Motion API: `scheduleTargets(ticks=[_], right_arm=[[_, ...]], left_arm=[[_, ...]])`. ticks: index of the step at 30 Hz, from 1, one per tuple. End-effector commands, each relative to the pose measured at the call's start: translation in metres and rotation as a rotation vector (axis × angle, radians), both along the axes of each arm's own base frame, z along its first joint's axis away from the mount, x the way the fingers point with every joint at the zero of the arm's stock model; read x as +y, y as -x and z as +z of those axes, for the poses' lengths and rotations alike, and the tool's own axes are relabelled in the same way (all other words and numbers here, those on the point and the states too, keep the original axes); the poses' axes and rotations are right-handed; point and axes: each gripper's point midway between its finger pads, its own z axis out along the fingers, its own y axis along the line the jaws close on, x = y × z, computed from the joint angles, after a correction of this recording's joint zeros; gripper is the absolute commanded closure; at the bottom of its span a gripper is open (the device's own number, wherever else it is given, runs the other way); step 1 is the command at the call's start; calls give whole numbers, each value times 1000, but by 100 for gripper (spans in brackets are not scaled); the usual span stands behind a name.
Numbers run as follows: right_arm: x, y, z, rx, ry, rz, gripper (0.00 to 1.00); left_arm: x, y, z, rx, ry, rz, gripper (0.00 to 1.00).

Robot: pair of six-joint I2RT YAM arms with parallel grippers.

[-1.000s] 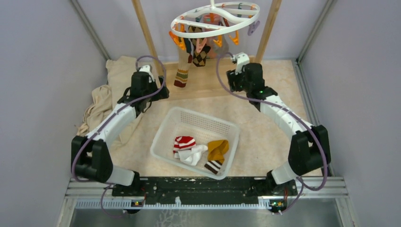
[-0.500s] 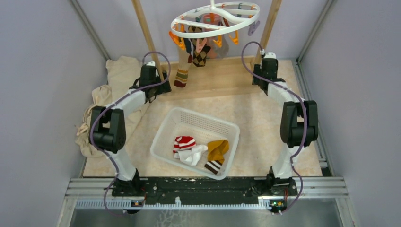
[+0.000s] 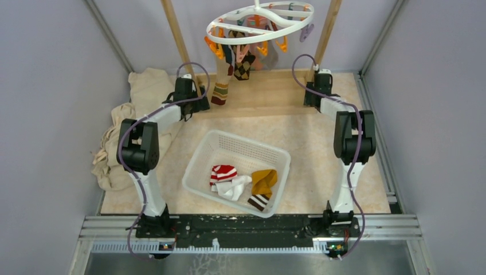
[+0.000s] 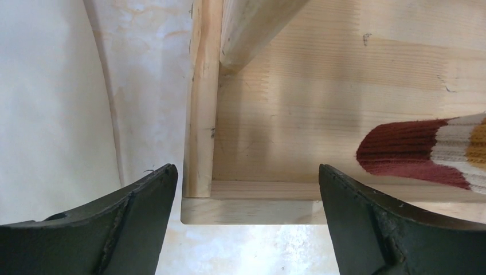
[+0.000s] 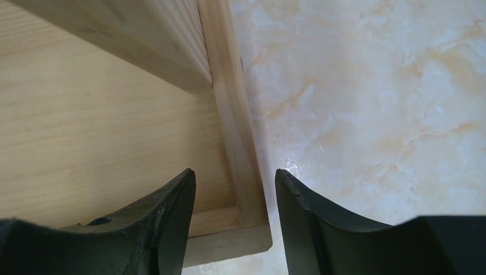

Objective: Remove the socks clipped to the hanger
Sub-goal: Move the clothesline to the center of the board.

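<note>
Wide open and empty, the left end effector (image 4: 246,183) hangs over the wooden base's (image 4: 298,97) corner. The right end effector (image 5: 235,177), half open and empty, hangs over its opposite edge.

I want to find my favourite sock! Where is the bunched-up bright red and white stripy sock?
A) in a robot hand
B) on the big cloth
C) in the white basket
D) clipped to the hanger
C: the bright red and white stripy sock lies inside the white basket, next to a white sock and a mustard yellow sock.
</note>
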Motion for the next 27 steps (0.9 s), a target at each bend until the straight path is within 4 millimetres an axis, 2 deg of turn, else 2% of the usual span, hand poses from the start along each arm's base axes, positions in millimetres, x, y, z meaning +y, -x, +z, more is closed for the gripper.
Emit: scheduleTargets(ticks=[1,6,10,14,18,27], right_arm=[[-3,-17,15,-55,-20,-31,47],[-4,-7,1,-11,-35,-56,50],[-4,6,-9,20,-47,-68,56],[-3,18,-21,52,-58,-78,58],[-2,33,-29,74,-71,-82,59],[-1,62,-34,86,-91,-88,60]], left_arm=[[7,-10,0,-4,3,24,3],[9,1,-10,32,12,36,10],[11,10,-17,59,7,40,26],[14,18,-23,88,-3,42,36],[14,27,-26,111,5,45,37],[15,47,-23,117,28,53,37]])
